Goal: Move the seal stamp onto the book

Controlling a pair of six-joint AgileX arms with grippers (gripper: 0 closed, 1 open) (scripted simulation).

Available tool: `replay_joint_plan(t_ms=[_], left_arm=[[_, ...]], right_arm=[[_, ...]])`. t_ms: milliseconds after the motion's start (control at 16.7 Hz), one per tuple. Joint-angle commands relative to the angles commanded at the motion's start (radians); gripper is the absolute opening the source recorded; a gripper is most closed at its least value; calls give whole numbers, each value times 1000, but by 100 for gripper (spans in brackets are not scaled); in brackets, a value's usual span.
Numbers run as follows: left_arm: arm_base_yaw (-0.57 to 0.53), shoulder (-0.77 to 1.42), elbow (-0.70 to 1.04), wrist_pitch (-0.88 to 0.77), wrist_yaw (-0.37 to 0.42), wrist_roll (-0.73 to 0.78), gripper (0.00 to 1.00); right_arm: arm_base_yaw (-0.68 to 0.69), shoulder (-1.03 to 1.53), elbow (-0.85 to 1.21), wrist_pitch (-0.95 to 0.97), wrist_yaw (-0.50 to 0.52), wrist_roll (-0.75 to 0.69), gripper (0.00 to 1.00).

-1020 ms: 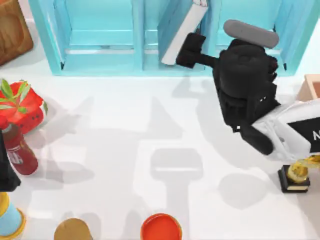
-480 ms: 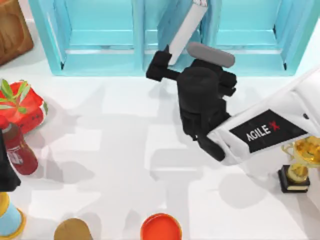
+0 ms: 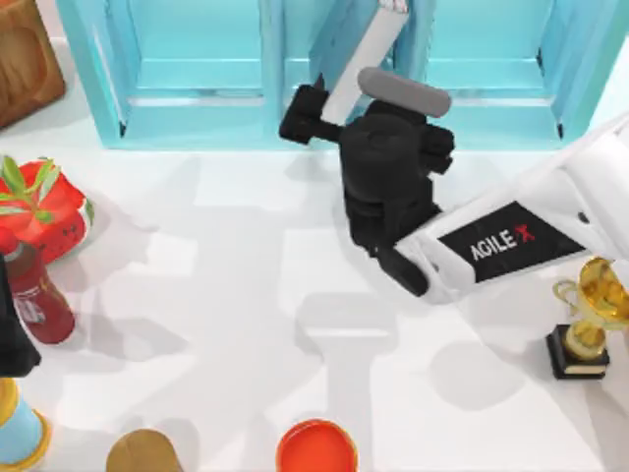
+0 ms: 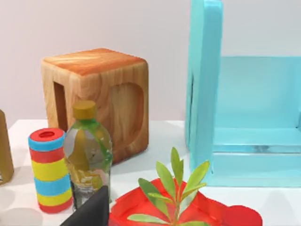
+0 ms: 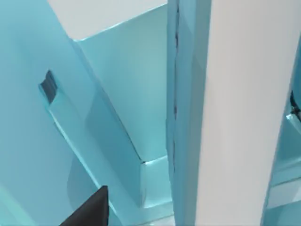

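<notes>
White table (image 3: 236, 295), bottle (image 3: 34, 295), trophy (image 3: 582, 334)

bright even light, soft shadows on the table (image 3: 236, 295).

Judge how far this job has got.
Done: nothing; the book leans in the shelf, bare. In hand: the right gripper is at the book's lower end. Left: getting the seal stamp onto the book. The left arm sits parked at the table's left edge.

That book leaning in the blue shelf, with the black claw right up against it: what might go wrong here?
1. The right end effector sits at the tilted book; a push might topple it.
2. The book stands inside the shelf unit, so the arm could hit the dividers.
3. The gold trophy stands close beside the arm.
</notes>
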Motion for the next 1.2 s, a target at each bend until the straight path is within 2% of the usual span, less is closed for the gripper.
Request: replay_joint_plan(t_ms=[480, 780, 1200], left_arm=[[0, 0, 0, 0, 0, 0, 100], [0, 0, 0, 0, 0, 0, 100], [0, 0, 0, 0, 0, 0, 100]], right_arm=[[-85, 186, 339, -141, -82, -18, 100], [-93, 200, 365, -153, -90, -19, 100], [-93, 200, 365, -153, -90, -19, 47]])
